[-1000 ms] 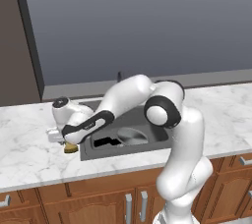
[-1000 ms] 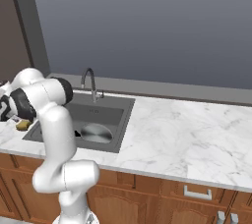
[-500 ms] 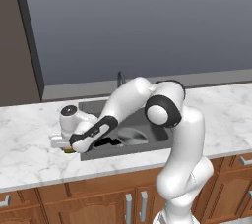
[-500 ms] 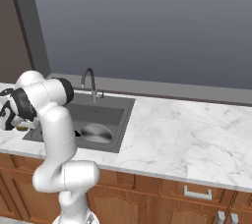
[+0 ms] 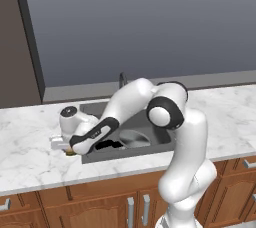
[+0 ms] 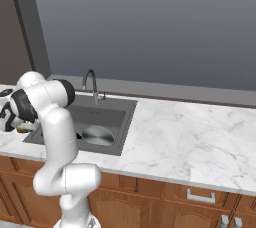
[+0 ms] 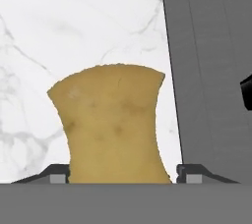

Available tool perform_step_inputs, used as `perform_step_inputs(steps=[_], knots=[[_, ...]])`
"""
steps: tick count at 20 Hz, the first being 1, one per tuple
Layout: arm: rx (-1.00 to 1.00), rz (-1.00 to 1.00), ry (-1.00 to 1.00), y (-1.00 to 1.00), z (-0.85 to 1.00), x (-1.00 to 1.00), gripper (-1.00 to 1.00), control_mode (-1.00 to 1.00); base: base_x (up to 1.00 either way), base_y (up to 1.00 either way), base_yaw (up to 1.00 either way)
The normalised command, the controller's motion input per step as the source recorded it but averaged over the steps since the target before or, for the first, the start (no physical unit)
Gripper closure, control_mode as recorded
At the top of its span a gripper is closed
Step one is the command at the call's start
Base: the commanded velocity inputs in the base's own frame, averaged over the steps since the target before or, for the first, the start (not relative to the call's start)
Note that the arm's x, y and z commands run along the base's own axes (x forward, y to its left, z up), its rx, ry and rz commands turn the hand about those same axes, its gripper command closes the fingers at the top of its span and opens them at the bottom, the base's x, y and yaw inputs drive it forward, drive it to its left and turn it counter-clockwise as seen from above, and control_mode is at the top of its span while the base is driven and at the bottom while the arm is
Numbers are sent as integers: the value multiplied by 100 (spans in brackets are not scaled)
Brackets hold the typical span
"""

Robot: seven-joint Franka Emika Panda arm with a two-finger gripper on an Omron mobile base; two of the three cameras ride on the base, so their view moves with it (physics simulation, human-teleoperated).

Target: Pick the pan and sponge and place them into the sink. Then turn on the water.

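You've got the pincer (image 5: 66, 148) low at mid-left of the left base view, right over the sponge (image 7: 112, 125). In the hand view the sponge sits center-bottom on the marble bench (image 7: 74, 26), w/ the two tips either side of it, jaws spread wide around it, can't tell if touching. Sink (image 5: 160, 144) rim is just right of it. Pan (image 6: 97, 135) lies in the sink basin.

Sponge (image 7: 113, 125) on counter; pan (image 6: 97, 135) in sink (image 6: 117, 117)
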Motion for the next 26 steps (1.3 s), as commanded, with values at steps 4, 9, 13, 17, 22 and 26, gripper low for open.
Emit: perform_step_inputs(steps=[4,9,13,17,22,26], knots=[[0,5,-12,-53,41,-15,100,-100,0,0,0],[3,2,-21,-96,72,-49,100,-100,0,0,0],[4,0,-7,-100,47,-39,100,-100,0,0,0],[5,-1,3,-100,26,-4,100,-100,0,0,0],[1,-2,8,-100,2,0,100,-100,0,0,0],[4,-3,0,-82,0,0,100,-100,0,0,0]])
